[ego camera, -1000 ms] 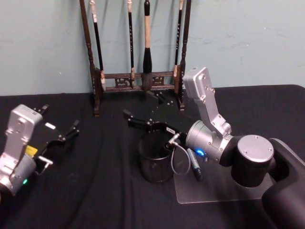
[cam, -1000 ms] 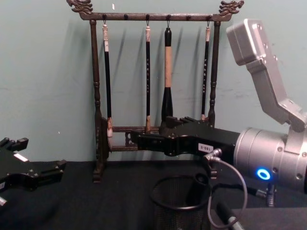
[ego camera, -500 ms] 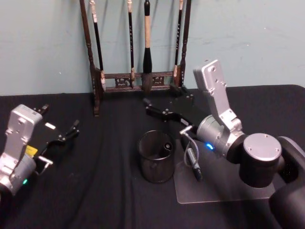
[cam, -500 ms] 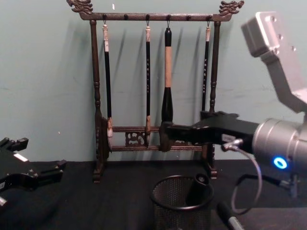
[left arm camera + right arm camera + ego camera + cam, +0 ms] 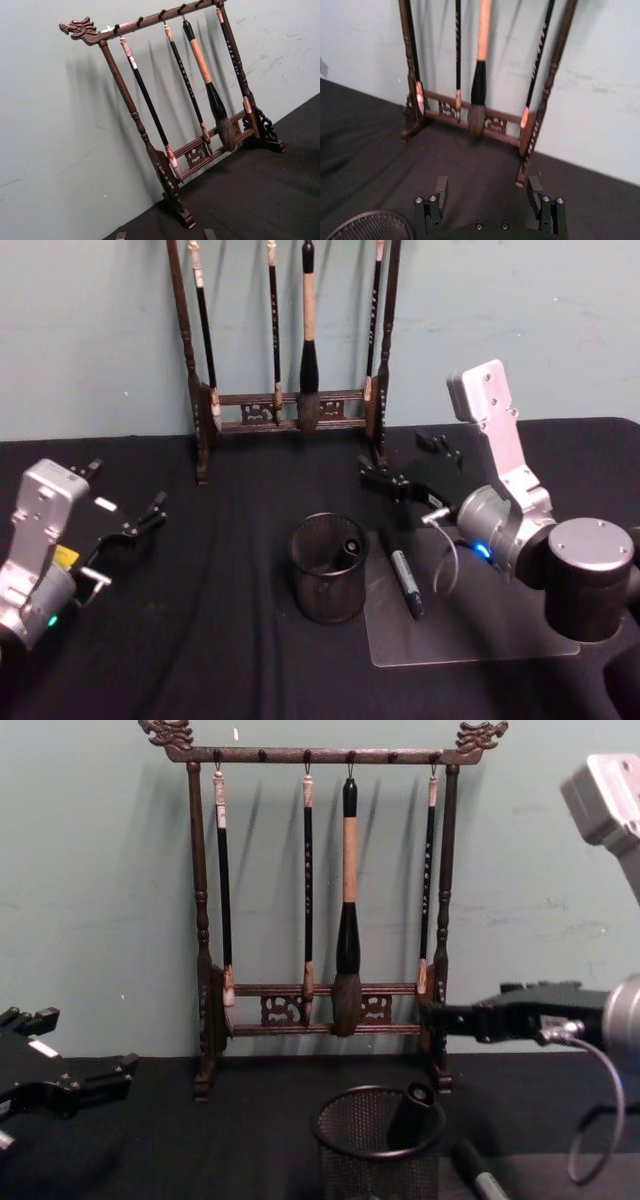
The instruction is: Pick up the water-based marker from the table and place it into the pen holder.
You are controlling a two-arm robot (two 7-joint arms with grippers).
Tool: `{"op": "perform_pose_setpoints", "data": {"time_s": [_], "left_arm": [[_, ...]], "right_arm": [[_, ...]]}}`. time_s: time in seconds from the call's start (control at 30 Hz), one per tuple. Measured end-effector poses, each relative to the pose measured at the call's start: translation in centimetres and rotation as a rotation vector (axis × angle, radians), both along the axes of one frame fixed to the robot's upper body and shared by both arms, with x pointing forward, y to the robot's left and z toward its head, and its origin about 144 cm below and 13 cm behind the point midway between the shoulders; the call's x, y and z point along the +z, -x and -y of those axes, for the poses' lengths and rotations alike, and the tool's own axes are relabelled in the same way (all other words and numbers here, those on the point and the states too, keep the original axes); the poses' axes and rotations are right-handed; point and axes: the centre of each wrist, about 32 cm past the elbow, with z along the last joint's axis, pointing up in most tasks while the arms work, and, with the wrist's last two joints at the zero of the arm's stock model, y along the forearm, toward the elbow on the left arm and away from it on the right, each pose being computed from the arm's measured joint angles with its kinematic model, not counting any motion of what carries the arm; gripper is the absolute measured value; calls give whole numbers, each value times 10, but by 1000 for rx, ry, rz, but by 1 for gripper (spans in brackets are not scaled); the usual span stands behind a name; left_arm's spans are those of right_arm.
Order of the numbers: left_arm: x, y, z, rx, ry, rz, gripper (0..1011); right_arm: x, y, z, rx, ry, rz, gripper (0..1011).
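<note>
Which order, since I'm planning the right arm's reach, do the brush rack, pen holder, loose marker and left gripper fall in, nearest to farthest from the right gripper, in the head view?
1. The brush rack, just behind the open right gripper.
2. The marker, lying in front, and the pen holder, front-left: too close to call.
3. The left gripper, far left.

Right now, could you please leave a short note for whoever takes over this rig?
The right tool is open and empty, held above the table beyond and to the right of the pen holder. The left tool is open, parked at the far left. One marker leans inside the holder, so a placement looks done. A second marker lies on the clear sheet right of the holder; if it also belongs in, that is what is left.
</note>
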Motion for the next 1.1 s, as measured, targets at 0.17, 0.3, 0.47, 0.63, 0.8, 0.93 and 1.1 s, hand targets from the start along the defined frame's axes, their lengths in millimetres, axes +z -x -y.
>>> {"op": "perform_pose_setpoints", "data": {"time_s": [0.17,0.3,0.47,0.63,0.8,0.93,1.1], "left_arm": [[0,0,0,0,0,0,1009],[0,0,0,0,0,0,1009],[0,0,0,0,0,0,1009],[0,0,0,0,0,0,1009],[0,0,0,0,0,0,1009],[0,0,0,0,0,0,1009],[0,0,0,0,0,0,1009]], "right_arm": [[-1,7,6,-18,-7,-70,1003],[-7,15,10,-25,-14,-136,1002],[-14,21,10,-22,-6,-199,1003],[-17,23,8,-21,7,-227,1003],[-23,22,6,-21,27,-248,1002],[-27,19,6,-28,40,-261,1003],[-34,14,6,-36,52,-276,1002]]}}
